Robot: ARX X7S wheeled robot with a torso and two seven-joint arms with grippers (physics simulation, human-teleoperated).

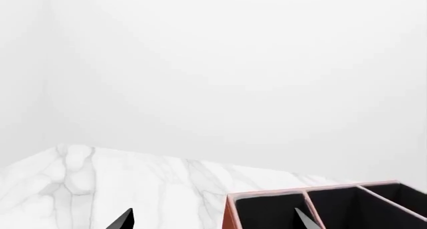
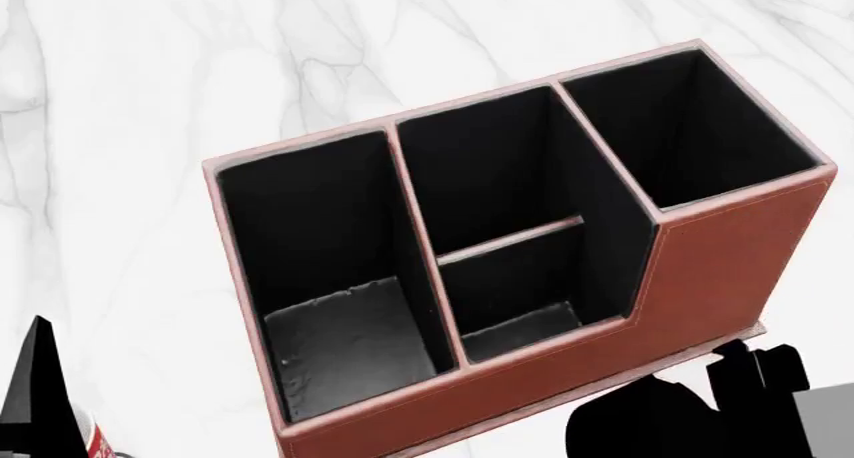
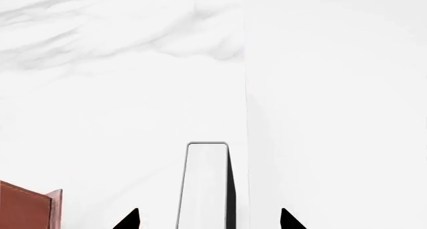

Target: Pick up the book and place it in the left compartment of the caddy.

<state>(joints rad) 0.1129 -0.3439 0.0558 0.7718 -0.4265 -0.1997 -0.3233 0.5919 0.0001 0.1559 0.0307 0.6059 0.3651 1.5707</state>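
Observation:
The book [image 3: 207,186] shows in the right wrist view, standing on edge on the marble, with white page edges and a thin black cover. My right gripper [image 3: 208,220] is open, with the book between its spread fingertips and a gap on each side. The reddish-brown caddy [image 2: 727,253] fills the head view. Its left compartment [image 2: 327,323] is the long black-walled section with a greyish floor, and nothing is in it. My left gripper [image 1: 215,221] is open and empty by the caddy's end wall [image 1: 231,211]. One left finger [image 2: 34,378] shows at the bottom left of the head view.
A red-and-white mug [image 2: 94,443] peeks in at the head view's bottom left, beside the left finger. My right arm's dark body [image 2: 687,418] sits just in front of the caddy's tall end. The white marble table [image 2: 147,78] stretches behind the caddy to a plain white wall [image 1: 233,64].

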